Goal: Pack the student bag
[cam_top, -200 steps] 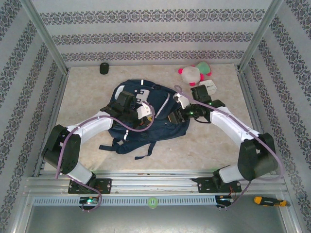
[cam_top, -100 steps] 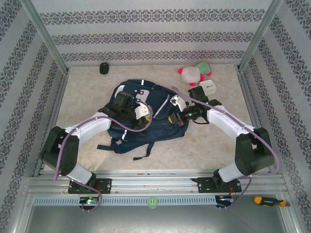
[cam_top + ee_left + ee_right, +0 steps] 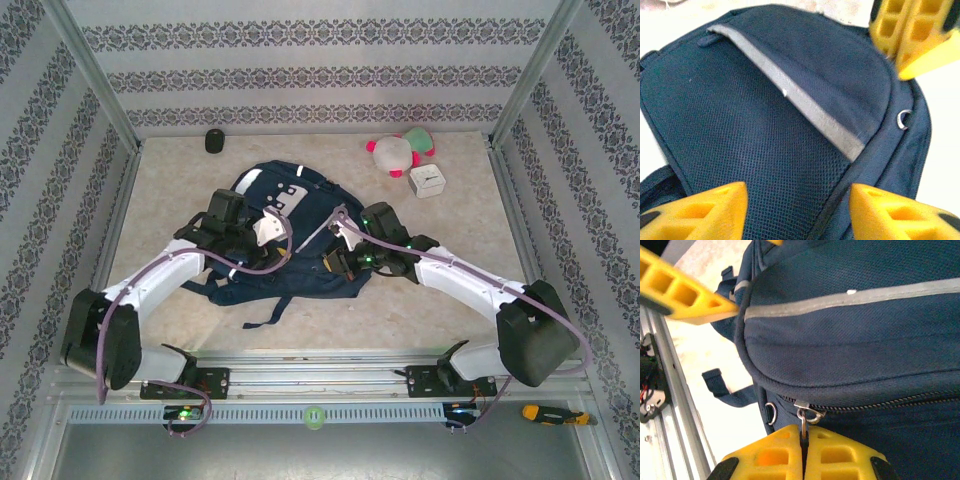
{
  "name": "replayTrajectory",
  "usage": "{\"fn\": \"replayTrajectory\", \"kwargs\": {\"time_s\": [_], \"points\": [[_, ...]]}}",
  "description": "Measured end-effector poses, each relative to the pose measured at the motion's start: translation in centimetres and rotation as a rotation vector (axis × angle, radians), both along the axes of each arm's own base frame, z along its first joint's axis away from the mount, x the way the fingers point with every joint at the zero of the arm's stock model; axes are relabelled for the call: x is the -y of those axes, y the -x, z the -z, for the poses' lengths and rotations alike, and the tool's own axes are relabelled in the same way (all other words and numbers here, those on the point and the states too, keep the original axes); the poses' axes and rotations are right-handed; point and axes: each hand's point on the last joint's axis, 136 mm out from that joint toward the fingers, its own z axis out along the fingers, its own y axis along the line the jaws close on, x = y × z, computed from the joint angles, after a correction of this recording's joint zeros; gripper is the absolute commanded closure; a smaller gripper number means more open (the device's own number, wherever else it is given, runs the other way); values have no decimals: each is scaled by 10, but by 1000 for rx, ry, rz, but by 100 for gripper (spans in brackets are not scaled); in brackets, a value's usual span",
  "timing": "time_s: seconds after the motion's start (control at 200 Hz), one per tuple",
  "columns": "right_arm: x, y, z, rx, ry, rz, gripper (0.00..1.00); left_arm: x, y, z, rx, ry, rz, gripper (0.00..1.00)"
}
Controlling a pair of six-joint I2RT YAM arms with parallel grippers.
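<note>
**Student bag** [image 3: 305, 240]: navy, striped, lying flat mid-table [image 3: 170, 170], straps toward the arm bases.
**Right tool** [image 3: 803, 432]: pressed together on the metal zipper pull [image 3: 807, 415] at the end of the zip track [image 3: 880, 402].
**Left tool** [image 3: 797, 210]: spread above the mesh panel [image 3: 740, 150], holding nothing.
**Handling note:** the left tool would best pin the fabric beside the zip while the right draws the pull straight along the track, keeping it low so the bag does not lift.

The navy student bag [image 3: 300, 235] lies flat mid-table, white-patched front up, straps trailing toward the near edge.
</note>
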Motion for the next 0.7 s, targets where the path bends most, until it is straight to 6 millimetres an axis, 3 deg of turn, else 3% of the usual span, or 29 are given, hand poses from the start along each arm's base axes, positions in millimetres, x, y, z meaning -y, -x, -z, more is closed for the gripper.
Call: {"fn": "replayTrajectory", "kwargs": {"time_s": [0.135,0.235,0.35,0.435,0.575,0.7], "points": [[1,-2,1,-6,5,21,100,29,18,-21,81,-1,92,36],[1,-3,2,-9,9,30,100,47,25,-21,97,-11,143,38],[2,-4,2,-7,14,36,100,60,17,-7,80,-43,160,54],[3,-3,4,-11,20,38,100,62,6,6,68,-72,150,61],[7,-5,7,-11,43,57,100,65,7,15,62,-89,168,96],[14,-13,11,9,81,106,100,66,9,14,73,-89,181,100]]}}
